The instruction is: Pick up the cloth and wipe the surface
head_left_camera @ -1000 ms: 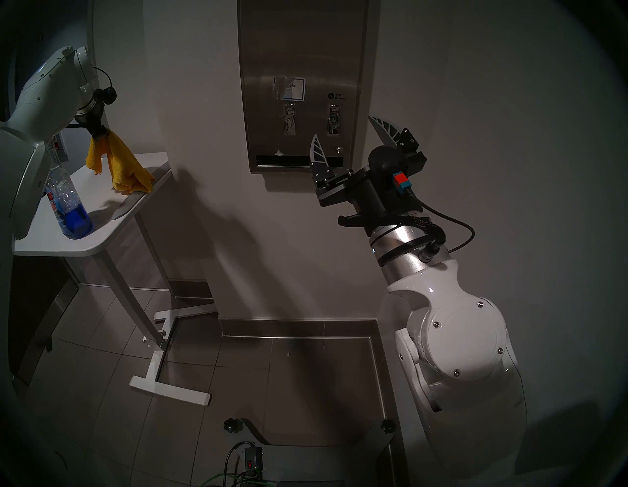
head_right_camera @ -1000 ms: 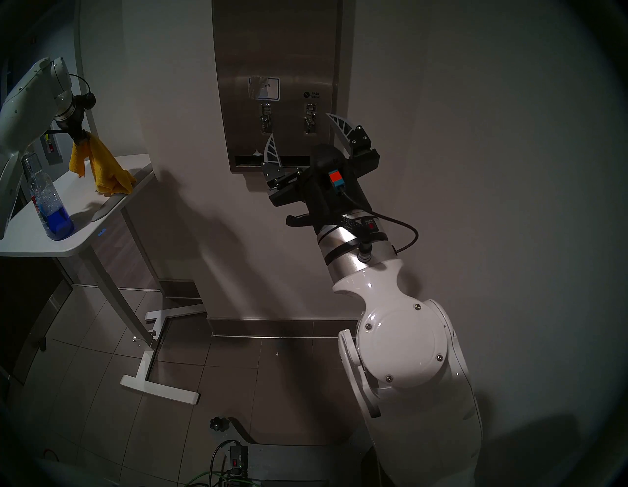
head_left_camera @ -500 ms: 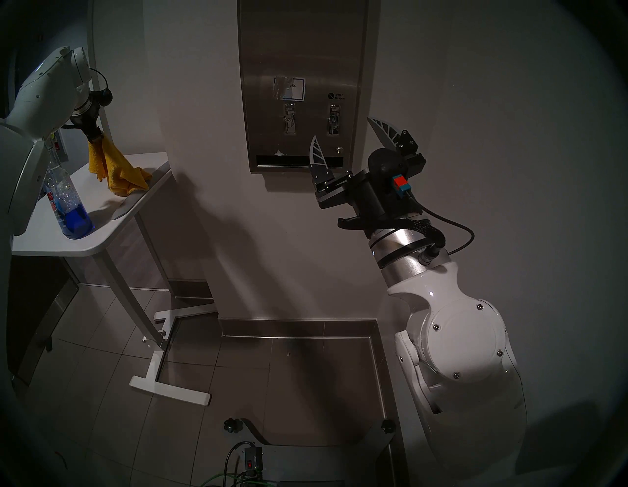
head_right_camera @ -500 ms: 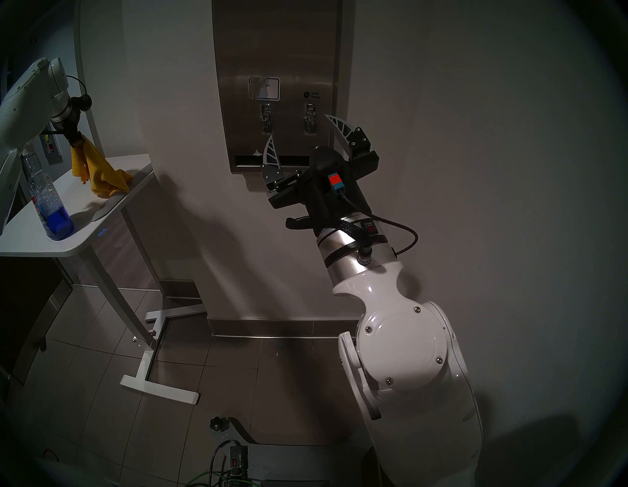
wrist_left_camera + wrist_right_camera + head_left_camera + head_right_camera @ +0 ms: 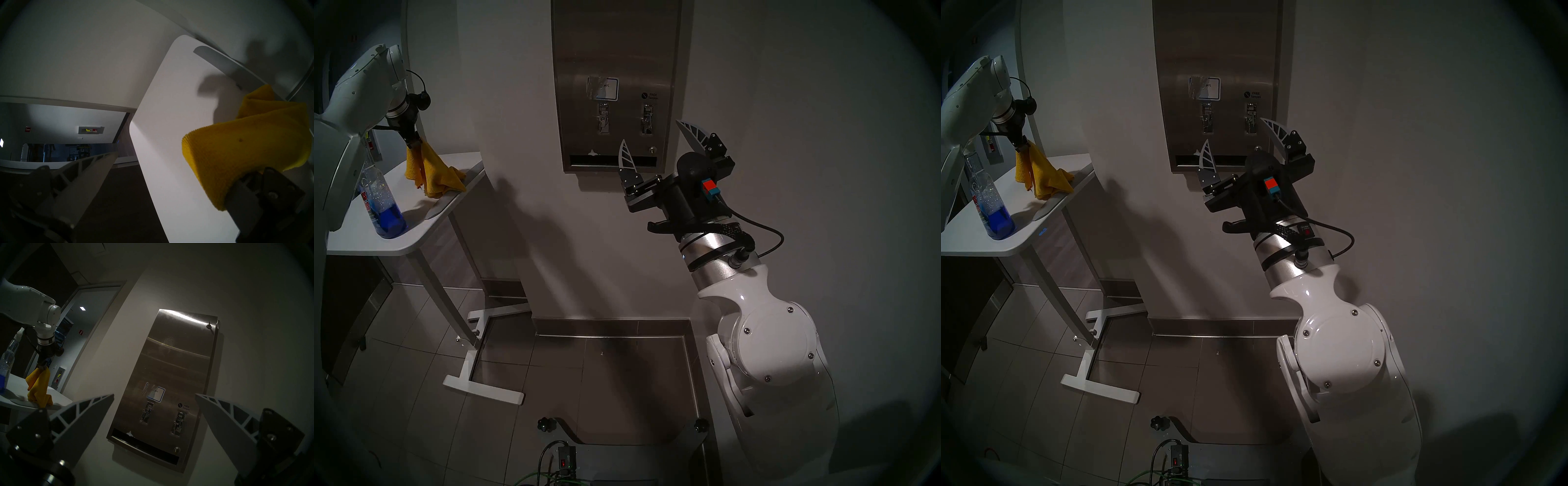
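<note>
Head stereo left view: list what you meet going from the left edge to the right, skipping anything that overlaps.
spray bottle → cloth → dispenser front → right arm's white elbow

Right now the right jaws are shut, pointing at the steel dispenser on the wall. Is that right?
Not quite. The right gripper has its jaws wide open, not shut. The right wrist view shows its two fingers spread apart, with the dispenser in the gap between them. It does point at the dispenser on the wall.
</note>
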Controlling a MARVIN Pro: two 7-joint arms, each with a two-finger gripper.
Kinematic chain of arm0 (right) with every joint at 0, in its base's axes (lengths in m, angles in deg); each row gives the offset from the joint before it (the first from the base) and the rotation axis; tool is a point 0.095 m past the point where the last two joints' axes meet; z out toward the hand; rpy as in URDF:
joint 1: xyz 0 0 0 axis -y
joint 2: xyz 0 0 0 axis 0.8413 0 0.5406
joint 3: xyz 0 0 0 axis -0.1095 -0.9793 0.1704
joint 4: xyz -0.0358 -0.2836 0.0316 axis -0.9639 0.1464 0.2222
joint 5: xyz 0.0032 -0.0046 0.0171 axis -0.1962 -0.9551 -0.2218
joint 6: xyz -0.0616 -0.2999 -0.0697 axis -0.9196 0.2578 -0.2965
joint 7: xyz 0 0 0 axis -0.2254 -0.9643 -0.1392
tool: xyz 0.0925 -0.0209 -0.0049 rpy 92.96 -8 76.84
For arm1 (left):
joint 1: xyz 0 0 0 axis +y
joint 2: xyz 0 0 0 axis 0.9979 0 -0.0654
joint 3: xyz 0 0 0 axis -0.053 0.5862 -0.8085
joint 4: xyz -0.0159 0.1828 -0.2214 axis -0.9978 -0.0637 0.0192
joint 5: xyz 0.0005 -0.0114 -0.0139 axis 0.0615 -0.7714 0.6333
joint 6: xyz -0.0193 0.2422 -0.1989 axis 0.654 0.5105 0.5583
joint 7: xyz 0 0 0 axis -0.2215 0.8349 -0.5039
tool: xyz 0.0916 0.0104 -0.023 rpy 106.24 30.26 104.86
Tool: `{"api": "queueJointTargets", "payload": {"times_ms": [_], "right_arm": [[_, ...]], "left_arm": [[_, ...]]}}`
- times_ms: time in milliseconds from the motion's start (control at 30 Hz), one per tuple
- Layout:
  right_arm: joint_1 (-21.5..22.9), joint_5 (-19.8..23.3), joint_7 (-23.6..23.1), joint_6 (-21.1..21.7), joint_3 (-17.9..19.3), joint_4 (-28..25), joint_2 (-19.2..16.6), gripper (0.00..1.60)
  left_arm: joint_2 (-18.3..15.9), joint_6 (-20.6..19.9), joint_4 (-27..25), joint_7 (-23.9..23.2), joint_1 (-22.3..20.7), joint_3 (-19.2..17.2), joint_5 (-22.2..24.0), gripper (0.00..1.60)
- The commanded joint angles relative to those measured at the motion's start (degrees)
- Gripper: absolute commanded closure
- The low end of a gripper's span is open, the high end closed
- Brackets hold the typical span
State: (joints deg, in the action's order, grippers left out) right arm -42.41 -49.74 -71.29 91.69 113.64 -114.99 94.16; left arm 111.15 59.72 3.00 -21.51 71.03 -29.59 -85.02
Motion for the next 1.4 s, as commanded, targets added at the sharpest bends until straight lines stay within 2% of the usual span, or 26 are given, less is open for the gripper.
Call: {"api": "queueJointTargets", "payload": {"times_ms": [0, 33, 67, 300, 333, 900, 967, 1367], "right_arm": [[0.2, -0.2, 0.3, -0.7, 0.6, -1.8, -0.2, 0.0], [0.2, -0.2, 0.3, -0.7, 0.7, -1.8, -0.2, 0.0], [0.3, -0.2, 0.3, -0.7, 0.8, -1.8, -0.2, 0.0], [0.7, 0.0, -0.2, -0.6, 1.0, -1.8, -0.3, 0.0], [0.8, 0.0, -0.3, -0.6, 0.8, -1.8, -0.3, 0.0], [0.8, -0.1, -1.1, -0.1, -0.2, -1.8, -0.4, 0.0], [0.7, -0.1, -1.5, 0.0, -0.4, -1.8, -0.5, 0.0], [-0.5, 0.2, -2.3, 0.4, -0.6, -1.8, -0.7, 0.0]], "left_arm": [[-0.4, 0.7, 0.4, -1.0, -2.9, 0.6, -0.8, 0.13], [-0.5, 0.9, 0.5, -1.2, -2.9, 0.7, -0.8, 1.12], [-0.8, 1.1, 0.8, -1.6, -2.7, 0.8, -0.9, 1.6], [-1.7, 2.0, 1.8, -2.7, -2.1, 1.0, -0.9, 1.6], [-1.7, 1.9, 2.1, -3.2, -2.2, 0.4, -0.2, 0.0], [1.0, 0.5, 4.0, -7.2, 1.3, -3.7, 3.9, 0.0], [1.7, 0.0, 3.4, -6.9, 0.6, -4.7, 4.8, 0.0], [3.4, -0.6, -0.3, -5.2, -4.7, -4.0, 3.5, 0.0]]}}
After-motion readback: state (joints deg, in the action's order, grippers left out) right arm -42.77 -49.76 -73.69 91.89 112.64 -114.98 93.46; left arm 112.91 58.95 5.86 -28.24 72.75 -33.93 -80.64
